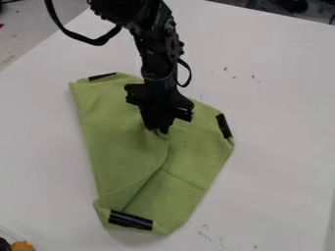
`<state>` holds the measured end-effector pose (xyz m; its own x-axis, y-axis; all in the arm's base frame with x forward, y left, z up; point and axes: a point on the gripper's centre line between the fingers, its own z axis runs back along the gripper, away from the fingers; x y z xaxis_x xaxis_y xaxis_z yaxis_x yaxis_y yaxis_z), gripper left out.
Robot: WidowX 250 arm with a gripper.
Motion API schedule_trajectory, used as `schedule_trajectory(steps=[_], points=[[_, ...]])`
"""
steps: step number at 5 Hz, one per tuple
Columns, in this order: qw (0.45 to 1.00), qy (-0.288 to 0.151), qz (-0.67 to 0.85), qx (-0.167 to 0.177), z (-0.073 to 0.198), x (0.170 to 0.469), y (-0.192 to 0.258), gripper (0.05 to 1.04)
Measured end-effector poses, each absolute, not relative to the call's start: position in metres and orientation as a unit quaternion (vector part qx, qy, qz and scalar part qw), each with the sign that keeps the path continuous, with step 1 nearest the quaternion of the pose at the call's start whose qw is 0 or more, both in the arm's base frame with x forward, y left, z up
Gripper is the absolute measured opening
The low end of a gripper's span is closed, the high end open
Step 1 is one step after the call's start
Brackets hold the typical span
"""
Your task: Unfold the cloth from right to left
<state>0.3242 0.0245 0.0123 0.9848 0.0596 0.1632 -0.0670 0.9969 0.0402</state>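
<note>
White work surface (281,162), set at a slant, with grey floor (29,24) beyond the upper-left edge and a small orange item (23,246) at the lower-left corner. One green cloth (114,147), partly folded, flat on the white surface in the middle and left of the view; long axis from upper left down to the lower middle. Dark strips on the cloth, three: upper left (102,76), right side (224,126), lower end (131,220). One black arm (157,54), sole arm at work, down from the top edge. One gripper (157,131), pointing down over the upper middle of the cloth; jaws pressed together, apparently on a small gathered pinch of fabric. Governing relation: jaws at the upper end of the upper layer's loose edge (163,165), with the edge running from there down and to the left, and most of that layer to the left of the jaws. Next call, by judgement: a slight lift, then a carry leftward across the layer. Risks: slip of a shallow pinch, or drag of both layers together.
</note>
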Motion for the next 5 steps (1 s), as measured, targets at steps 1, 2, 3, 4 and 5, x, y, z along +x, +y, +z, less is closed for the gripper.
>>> schedule_trajectory(steps=[1, 2, 3, 4, 5], points=[[0.996, -0.073, 0.037, 0.030, 0.014, 0.323, 0.026, 0.103], [0.993, -0.105, 0.047, 0.037, 0.034, 0.324, 0.028, 0.060], [0.983, -0.151, 0.094, 0.049, 0.059, 0.305, 0.046, 0.058], [0.974, -0.161, 0.148, 0.052, 0.060, 0.275, 0.082, 0.058], [0.966, -0.162, 0.195, 0.046, 0.052, 0.244, 0.121, 0.058]])
